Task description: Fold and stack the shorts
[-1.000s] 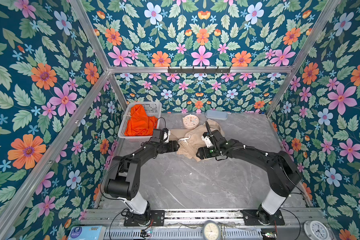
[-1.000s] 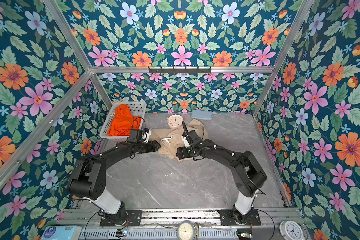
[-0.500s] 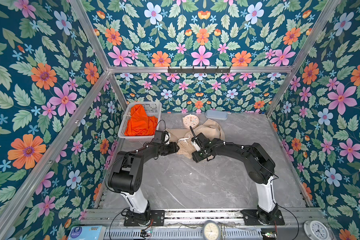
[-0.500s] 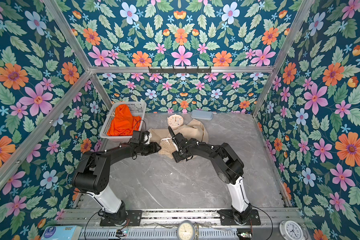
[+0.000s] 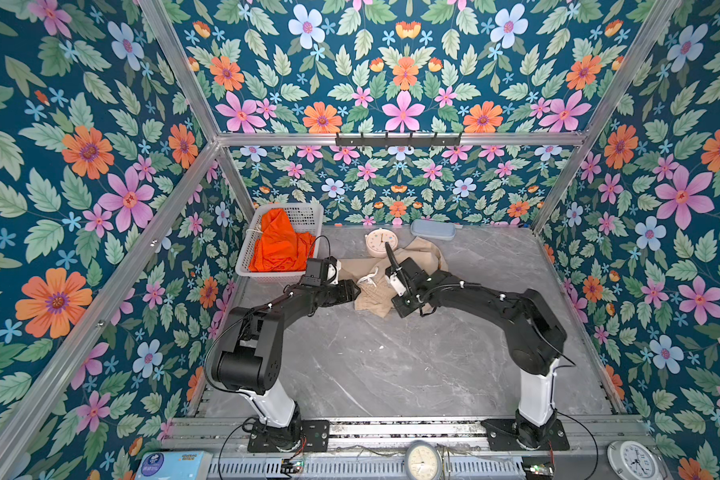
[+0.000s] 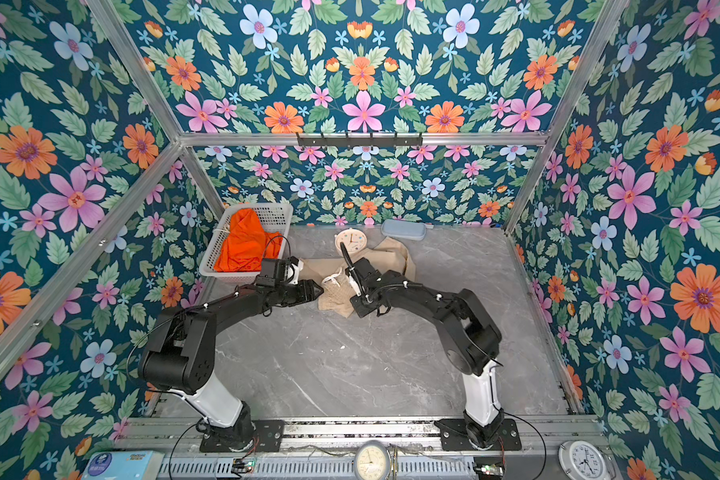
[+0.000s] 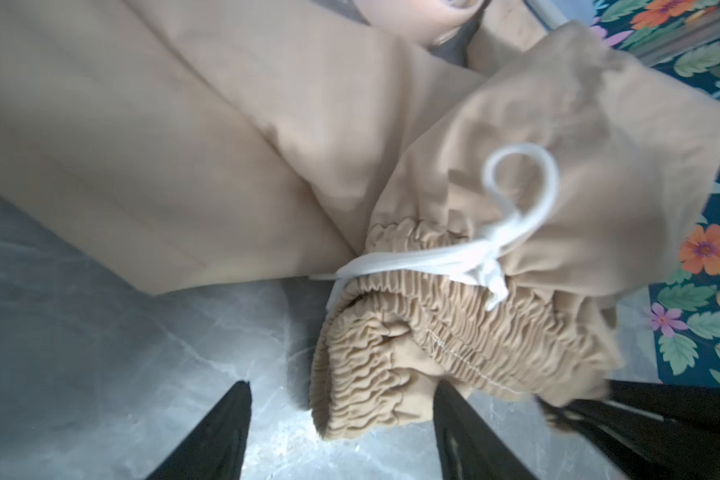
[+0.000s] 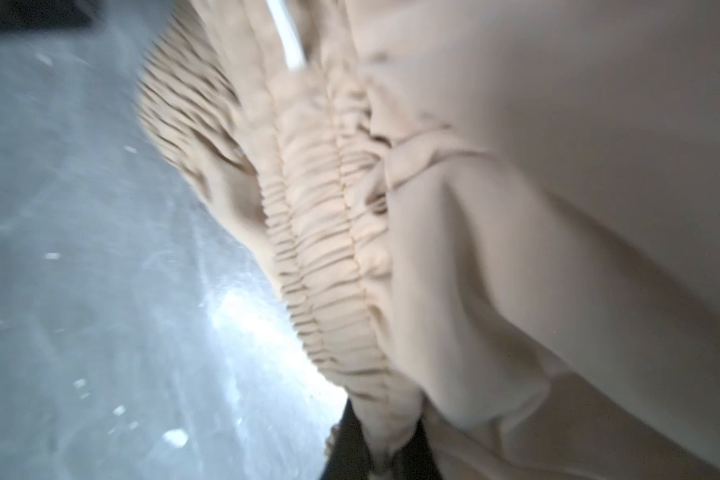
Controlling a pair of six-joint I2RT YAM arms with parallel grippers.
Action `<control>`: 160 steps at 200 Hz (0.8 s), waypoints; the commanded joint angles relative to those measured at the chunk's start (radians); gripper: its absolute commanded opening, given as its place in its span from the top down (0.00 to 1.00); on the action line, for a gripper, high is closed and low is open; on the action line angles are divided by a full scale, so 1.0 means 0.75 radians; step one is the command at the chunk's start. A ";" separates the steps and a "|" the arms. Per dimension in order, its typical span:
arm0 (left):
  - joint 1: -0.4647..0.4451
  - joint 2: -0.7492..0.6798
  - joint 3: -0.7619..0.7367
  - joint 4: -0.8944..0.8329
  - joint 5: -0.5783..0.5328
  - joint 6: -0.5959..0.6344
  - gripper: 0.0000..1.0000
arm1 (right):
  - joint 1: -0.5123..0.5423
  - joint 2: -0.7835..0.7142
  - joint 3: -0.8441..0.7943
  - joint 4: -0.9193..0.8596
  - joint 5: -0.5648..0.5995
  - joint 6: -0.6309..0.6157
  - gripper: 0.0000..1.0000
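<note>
left wrist view: your left claw (image 7: pixel 344 386) is gaping around the waistband (image 7: pixel 454 340) of the beige shorts (image 7: pixel 184 145); your right claw (image 8: pixel 385 453), blurred, seems to be clamping it, aiming at pulling it flat.

A grey marble-patterned worktop (image 5: pixel 391 374) forms the floor of the booth. Behind it and along both its sides rise walls (image 5: pixel 400 54) papered dark teal, with green leaves and pink, orange and pale blue flowers. Bare aluminium frame bars (image 5: pixel 154 242) climb from the worktop's back corners. A black hook rail (image 5: pixel 398 140) sits on the crossbar above its back edge. Soft light leaves a bright patch (image 8: pixel 242 307) on the marble.
</note>
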 commanded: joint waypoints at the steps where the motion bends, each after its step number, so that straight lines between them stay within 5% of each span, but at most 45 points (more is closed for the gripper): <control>1: -0.003 -0.047 -0.014 0.079 0.127 0.128 0.29 | -0.075 -0.141 -0.013 -0.035 -0.186 -0.212 1.00; 75: -0.148 -0.199 -0.120 0.167 0.372 0.606 0.26 | -0.315 -0.415 -0.034 -0.165 -0.428 -0.525 1.00; 160: -0.329 -0.031 -0.068 0.241 0.083 0.824 0.19 | -0.340 -0.449 -0.055 -0.158 -0.463 -0.553 1.00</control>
